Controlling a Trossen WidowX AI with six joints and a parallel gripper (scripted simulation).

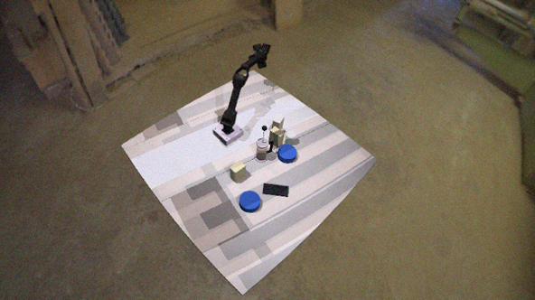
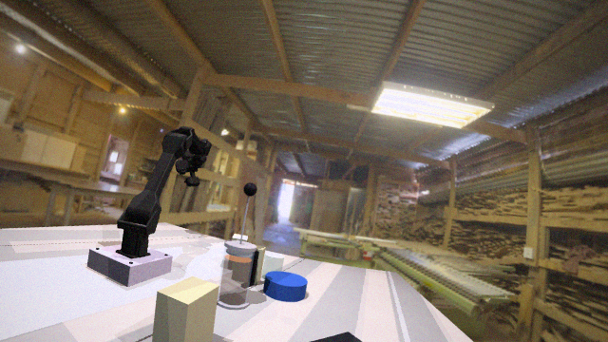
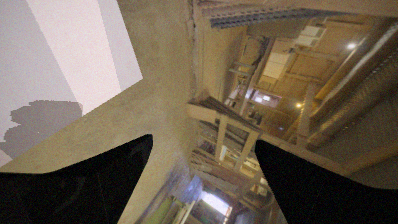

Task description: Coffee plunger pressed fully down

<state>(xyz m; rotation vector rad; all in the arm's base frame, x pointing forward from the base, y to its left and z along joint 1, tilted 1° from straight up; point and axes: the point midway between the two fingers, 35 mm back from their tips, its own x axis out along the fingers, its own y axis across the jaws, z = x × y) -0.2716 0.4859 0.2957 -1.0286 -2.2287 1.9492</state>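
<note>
Arm (image 1: 237,85) raised, pincer (image 2: 192,166) wide open, clear of plunger (image 2: 250,189)

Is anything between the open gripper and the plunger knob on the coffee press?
Nothing visible does. The gripper hangs open, high and apart from the plunger knob, with open air between them. The blue disc and carton sit lower, beside the coffee press.

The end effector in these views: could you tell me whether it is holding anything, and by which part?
Nothing is held. The end effector is open, raised well apart from the plunger knob.
</note>
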